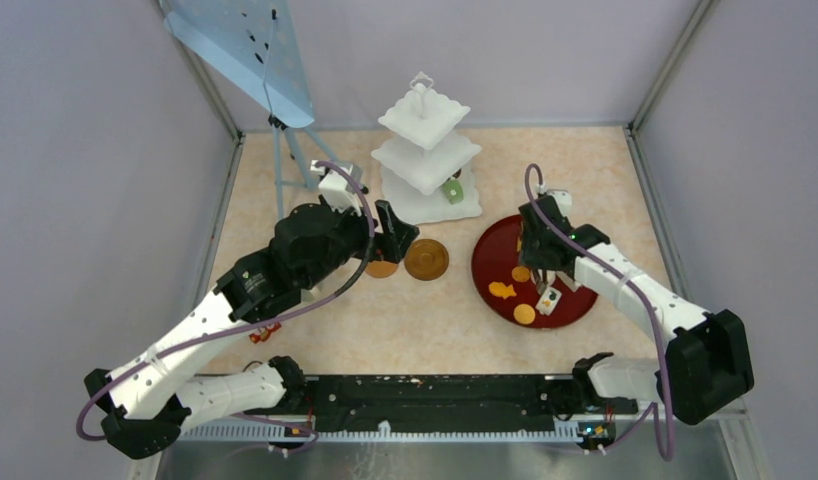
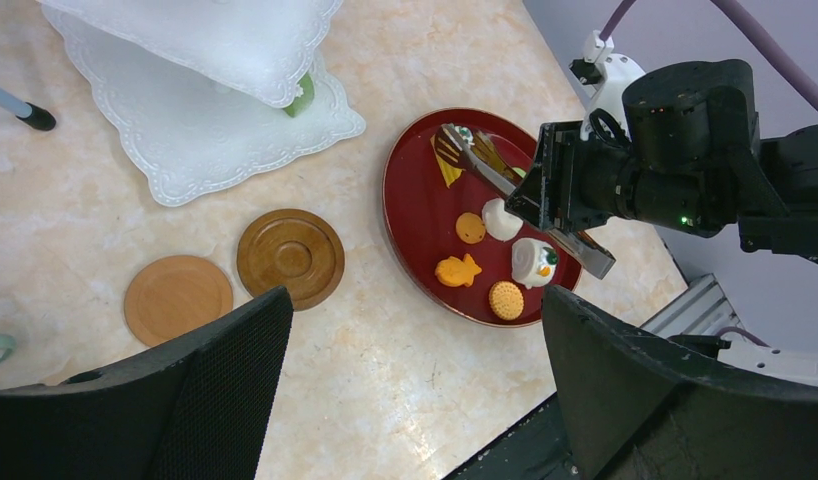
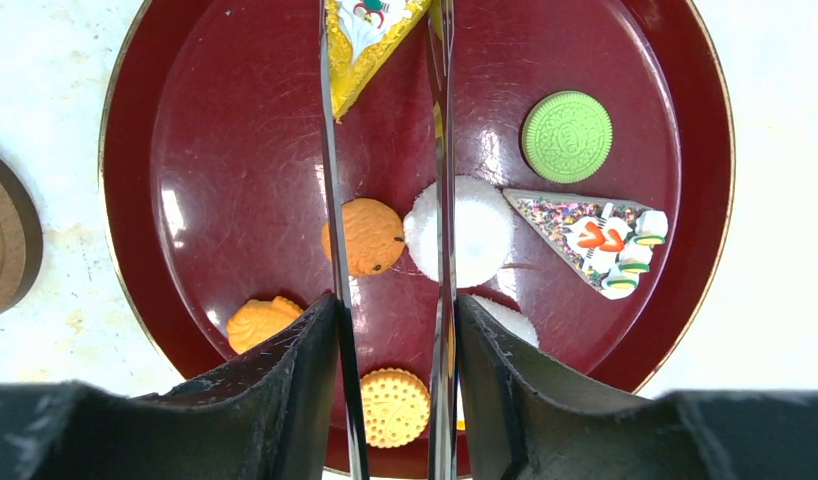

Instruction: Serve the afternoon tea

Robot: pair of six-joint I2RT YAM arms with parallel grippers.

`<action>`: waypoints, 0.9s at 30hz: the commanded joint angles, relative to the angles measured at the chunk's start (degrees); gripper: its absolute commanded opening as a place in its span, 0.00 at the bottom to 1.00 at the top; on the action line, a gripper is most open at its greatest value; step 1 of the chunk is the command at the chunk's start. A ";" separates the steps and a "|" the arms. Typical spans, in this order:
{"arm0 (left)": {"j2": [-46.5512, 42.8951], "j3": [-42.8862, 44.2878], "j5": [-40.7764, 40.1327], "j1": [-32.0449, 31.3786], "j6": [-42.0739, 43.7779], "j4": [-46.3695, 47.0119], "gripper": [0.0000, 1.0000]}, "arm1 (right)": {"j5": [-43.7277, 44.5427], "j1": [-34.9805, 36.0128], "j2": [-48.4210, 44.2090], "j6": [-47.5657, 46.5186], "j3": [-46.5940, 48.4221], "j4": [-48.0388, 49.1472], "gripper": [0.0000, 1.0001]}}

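- Sweets nearest the arms, a ridged biscuit disc (image 3: 395, 405) and an orange fish (image 3: 260, 322), lie flat on the dark-red tray (image 3: 235, 150). They look like light, rigid, smooth toys, so a pinch across the edges is probably safer than one on the slick tops.
- Right gripper (image 3: 395, 330) is closed partway onto the metal tongs (image 3: 331, 150), its fingers pressing both blades from outside.
- Under those narrowly parted blades sit an orange cookie (image 3: 363, 237) and a white puff (image 3: 465, 232), neither of them gripped.
- Farther along, the yellow wedge (image 3: 370, 35) lies between the blade ends; I cannot tell whether they touch it. Its tapered sides could squirt out of smooth metal, so the broad back end seems the better hold.
- Left gripper (image 1: 395, 232) hangs wide open and empty above the wooden coasters (image 1: 426, 259).
- Beyond, the white tiered stand (image 1: 425, 150) carries one small green piece (image 1: 452, 190).
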 commanded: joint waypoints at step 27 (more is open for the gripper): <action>-1.61 0.65 -1.26 0.33 -0.23 1.28 0.99 | -11.54 7.97 -7.63 -10.71 4.42 10.92 0.14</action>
